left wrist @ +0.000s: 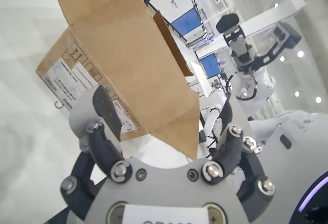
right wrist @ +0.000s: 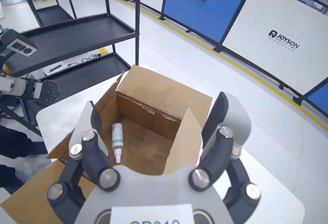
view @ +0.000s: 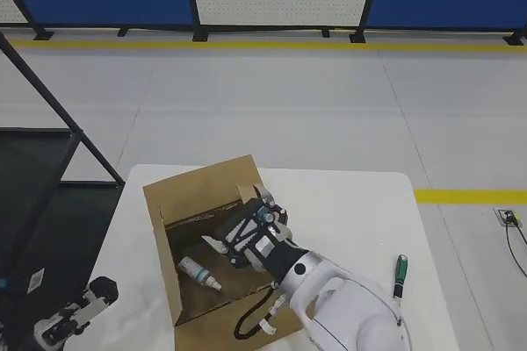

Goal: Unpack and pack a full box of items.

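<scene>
An open cardboard box (view: 162,254) stands on the left half of the white table (view: 360,211), flaps spread outward. One small white spray bottle (view: 198,274) lies on the box floor near the left wall, also seen as the spray bottle (right wrist: 118,139) in the right wrist view. My right gripper (view: 255,230) hangs open over the box's right side, holding nothing; in its own view the right gripper (right wrist: 156,103) looks down into the box (right wrist: 159,109). My left gripper (left wrist: 164,99) is open and empty, low beside the table's left front corner, facing the outside of the box (left wrist: 123,55).
A green-handled tool (view: 400,274) lies on the table to the right of the right arm. A black metal shelf rack (view: 35,175) stands just left of the table. The table's back right area is bare.
</scene>
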Robot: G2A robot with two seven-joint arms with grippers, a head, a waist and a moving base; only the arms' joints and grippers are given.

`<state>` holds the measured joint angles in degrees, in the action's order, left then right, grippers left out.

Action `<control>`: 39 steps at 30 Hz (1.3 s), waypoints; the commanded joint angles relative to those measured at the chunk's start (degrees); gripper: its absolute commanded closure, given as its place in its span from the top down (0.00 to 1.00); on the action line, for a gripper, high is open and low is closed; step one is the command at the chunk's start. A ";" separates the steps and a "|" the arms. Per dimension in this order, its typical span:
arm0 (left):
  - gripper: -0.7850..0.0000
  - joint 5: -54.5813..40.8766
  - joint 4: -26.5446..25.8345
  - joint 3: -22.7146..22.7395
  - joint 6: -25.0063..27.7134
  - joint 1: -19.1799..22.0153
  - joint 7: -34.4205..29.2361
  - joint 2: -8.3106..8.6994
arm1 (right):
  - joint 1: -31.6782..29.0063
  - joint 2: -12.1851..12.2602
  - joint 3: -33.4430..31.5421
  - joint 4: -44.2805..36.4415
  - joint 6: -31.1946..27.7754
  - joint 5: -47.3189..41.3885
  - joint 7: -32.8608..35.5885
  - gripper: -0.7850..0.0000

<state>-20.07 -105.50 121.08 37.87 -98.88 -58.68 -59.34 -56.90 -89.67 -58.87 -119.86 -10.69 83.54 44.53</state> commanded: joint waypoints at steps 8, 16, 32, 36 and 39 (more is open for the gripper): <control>1.00 -2.27 0.98 0.43 2.43 0.51 6.12 -0.30 | -0.08 0.02 -0.30 0.09 0.18 -0.09 0.32 1.00; 1.00 16.68 -2.88 0.83 10.14 -1.21 11.86 -0.90 | -3.48 0.46 -3.15 -1.31 -1.84 -5.38 -6.12 1.00; 1.00 82.10 -9.49 -5.68 18.43 -7.61 43.43 -4.16 | -6.84 1.99 -11.39 -3.96 -7.79 -15.80 -12.88 1.00; 1.00 94.55 -9.36 -9.74 13.46 -7.60 50.60 -4.56 | -6.48 2.26 -11.83 -3.90 -8.43 -16.92 -13.15 1.00; 1.00 101.41 -8.64 -12.78 9.05 -7.28 55.59 -4.74 | -6.33 2.46 -11.96 -3.94 -8.60 -17.12 -13.23 1.00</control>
<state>78.94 -114.39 109.21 48.05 -106.24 -4.50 -64.06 -63.25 -87.26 -70.82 -123.75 -19.29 66.44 31.35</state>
